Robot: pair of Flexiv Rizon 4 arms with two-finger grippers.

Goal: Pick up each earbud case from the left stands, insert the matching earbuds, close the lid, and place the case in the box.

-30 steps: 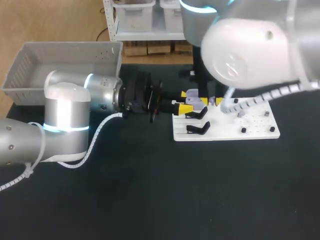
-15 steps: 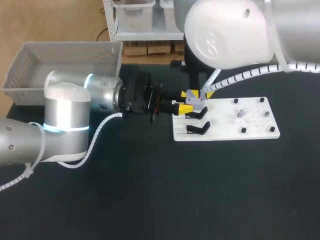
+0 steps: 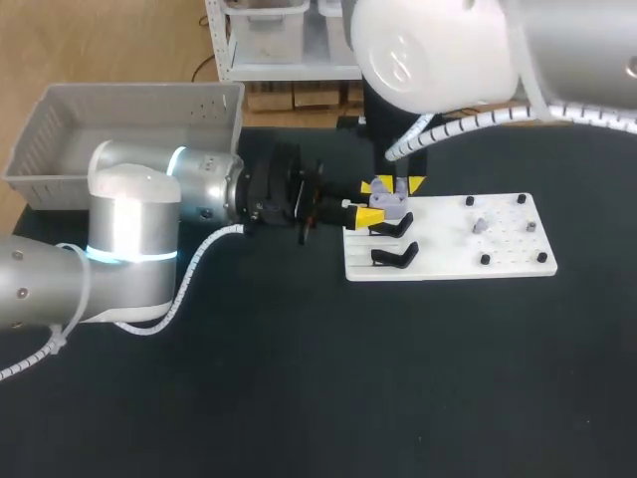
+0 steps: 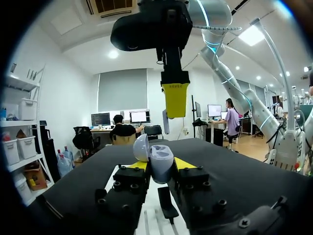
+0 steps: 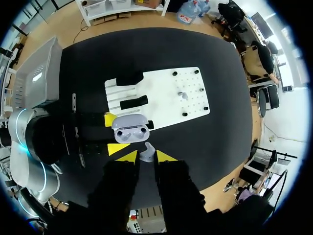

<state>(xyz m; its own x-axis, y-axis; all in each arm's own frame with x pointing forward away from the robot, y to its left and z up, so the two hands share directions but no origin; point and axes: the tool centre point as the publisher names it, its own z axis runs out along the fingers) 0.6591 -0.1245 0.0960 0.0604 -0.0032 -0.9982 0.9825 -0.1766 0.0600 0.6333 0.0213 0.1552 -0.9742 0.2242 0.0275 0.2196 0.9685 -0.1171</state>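
The table (image 3: pixel 299 398) is covered in plain black and takes up most of what I can see. At its far left corner sits a grey plastic box (image 3: pixel 60 129) with perforated walls. Right of the middle lies a white board (image 3: pixel 498 261). Three black stands (image 3: pixel 395 256) sit at its left end, small black pegs dot the rest, and a small pale grey piece (image 3: pixel 479 226) lies among the pegs.

The left gripper (image 3: pixel 374 201) reaches in level, just off the board's left edge. Its yellow-tipped fingers are clamped on the earbud case (image 4: pixel 160 159), one on each side. The case is pale grey and its lid stands open, tilted back.

The right gripper (image 5: pixel 146 156) hangs directly above the case, pointing straight down, and does not touch it. Its two tips are pinched together on a small grey earbud (image 5: pixel 147 151), which sits just over the open case (image 5: pixel 130 132).

Any print on the case or board is too small for me to make out.
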